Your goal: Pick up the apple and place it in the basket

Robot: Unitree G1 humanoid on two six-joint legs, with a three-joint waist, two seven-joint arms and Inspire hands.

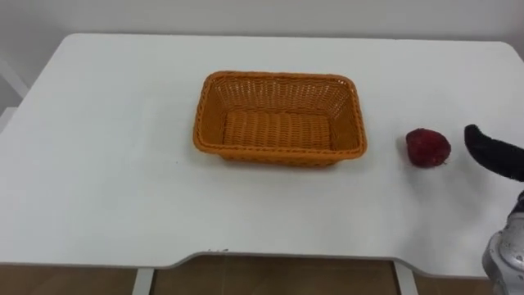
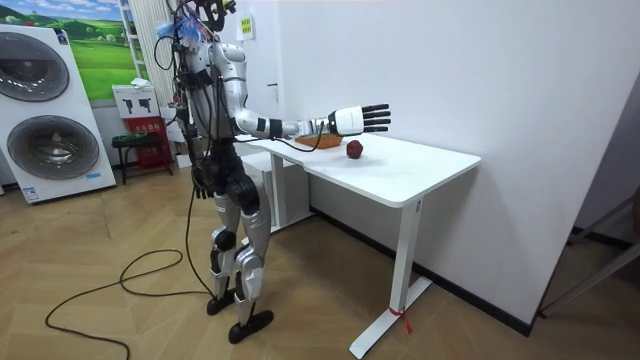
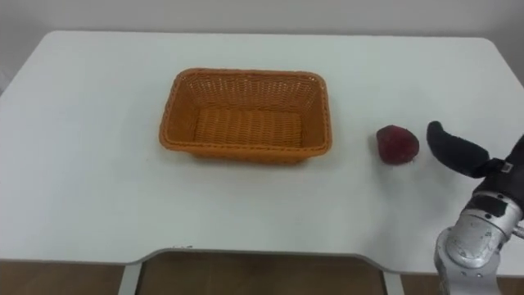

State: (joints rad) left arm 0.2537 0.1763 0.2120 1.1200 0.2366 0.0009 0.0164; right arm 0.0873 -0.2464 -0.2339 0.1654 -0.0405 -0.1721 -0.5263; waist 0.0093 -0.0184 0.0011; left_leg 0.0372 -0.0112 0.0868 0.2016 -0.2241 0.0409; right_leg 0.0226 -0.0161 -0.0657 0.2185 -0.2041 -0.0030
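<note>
A dark red apple lies on the white table, to the right of an empty orange wicker basket. My right hand comes in from the right edge, its dark thumb a short way right of the apple and not touching it. In the room view the right hand is held out over the table with straight fingers, just above the apple. It holds nothing. My left hand hangs low by my hip. I stand at the table's long side, facing it.
The basket stands mid-table with bare white tabletop all round it. In the room view a white wall runs behind the table, and a washing machine and a small stool stand behind me.
</note>
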